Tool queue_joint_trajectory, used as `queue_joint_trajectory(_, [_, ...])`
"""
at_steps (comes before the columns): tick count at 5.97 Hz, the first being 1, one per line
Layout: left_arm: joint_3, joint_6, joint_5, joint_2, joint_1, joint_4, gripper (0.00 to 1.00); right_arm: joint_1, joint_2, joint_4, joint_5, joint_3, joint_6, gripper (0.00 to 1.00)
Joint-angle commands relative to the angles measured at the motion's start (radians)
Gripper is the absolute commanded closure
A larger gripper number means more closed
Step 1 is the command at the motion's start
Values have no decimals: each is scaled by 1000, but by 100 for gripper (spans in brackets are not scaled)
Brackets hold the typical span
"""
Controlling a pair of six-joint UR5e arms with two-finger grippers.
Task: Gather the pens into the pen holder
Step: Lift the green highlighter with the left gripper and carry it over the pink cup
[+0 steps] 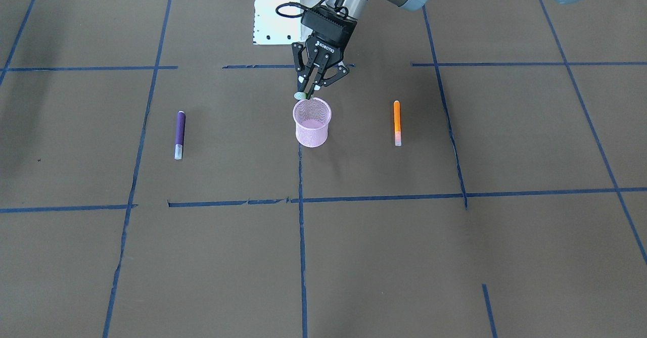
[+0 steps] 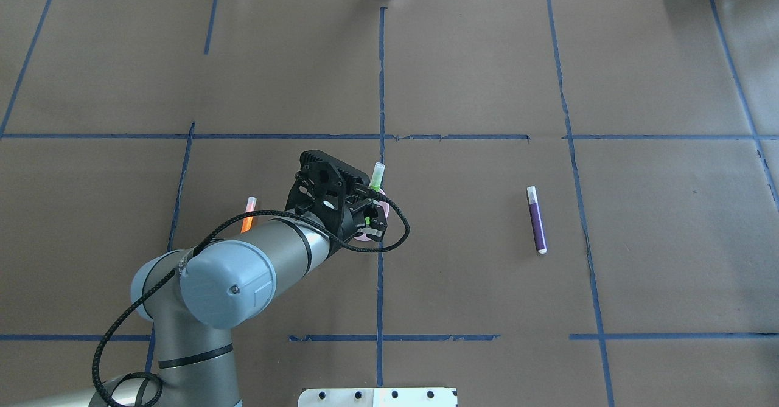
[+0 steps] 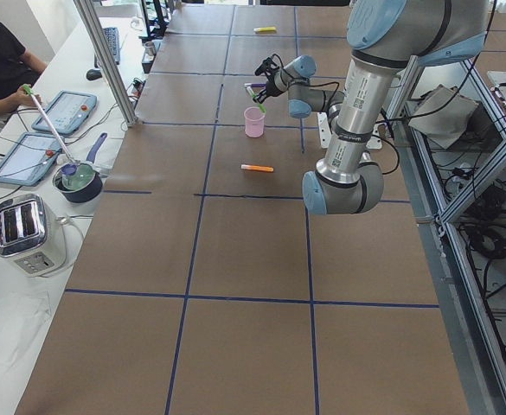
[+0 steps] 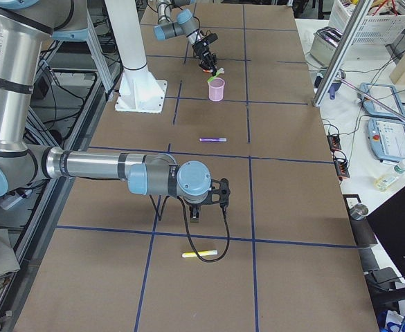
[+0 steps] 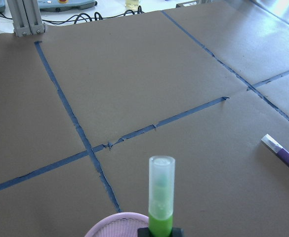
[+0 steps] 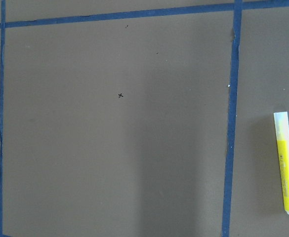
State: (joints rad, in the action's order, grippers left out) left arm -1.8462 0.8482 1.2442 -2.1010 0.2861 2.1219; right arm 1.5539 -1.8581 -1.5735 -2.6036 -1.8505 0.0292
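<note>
My left gripper (image 1: 309, 91) is shut on the bright green pen (image 5: 161, 197) and holds it tilted just above the far rim of the pink wire-mesh pen holder (image 1: 312, 122). The pen's whitish cap end (image 2: 378, 170) sticks out away from the robot. The holder's rim shows at the bottom of the left wrist view (image 5: 115, 222). The purple pen (image 1: 179, 135) lies flat on the table on the robot's right of the holder. The orange pen (image 1: 397, 122) lies flat on its left. My right gripper (image 4: 195, 200) shows only in the exterior right view, low over the table; it is open.
A yellow highlighter (image 6: 285, 163) lies on the table near the right gripper, also in the exterior right view (image 4: 199, 254). The brown table carries a grid of blue tape lines (image 1: 301, 200). The white robot base plate (image 1: 275, 14) stands behind the holder.
</note>
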Motion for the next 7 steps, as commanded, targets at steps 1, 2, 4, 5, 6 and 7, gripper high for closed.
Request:
queue_joint_trajectory(1, [16, -3, -14, 1, -2, 19, 59, 0, -1, 0, -3, 1, 0, 0])
queue_joint_trajectory(2, [16, -9, -14, 3, 2, 20, 44, 0, -1, 0, -1, 1, 1, 0])
queue_joint_trajectory(4, [15, -18, 1, 3, 22, 10, 28, -3, 2, 0, 16, 34, 5, 0])
queue_joint_trajectory(5, [18, -23, 55, 1, 56, -12, 28, -5, 22, 9, 49, 101, 6, 0])
queue_joint_trajectory(6, [13, -18, 192, 4, 118, -80, 26, -49, 60, 74, 157, 153, -5, 0])
queue_joint_trajectory(7, [-2, -18, 315, 10, 198, -203, 8, -104, 75, 82, 289, 178, -6, 0])
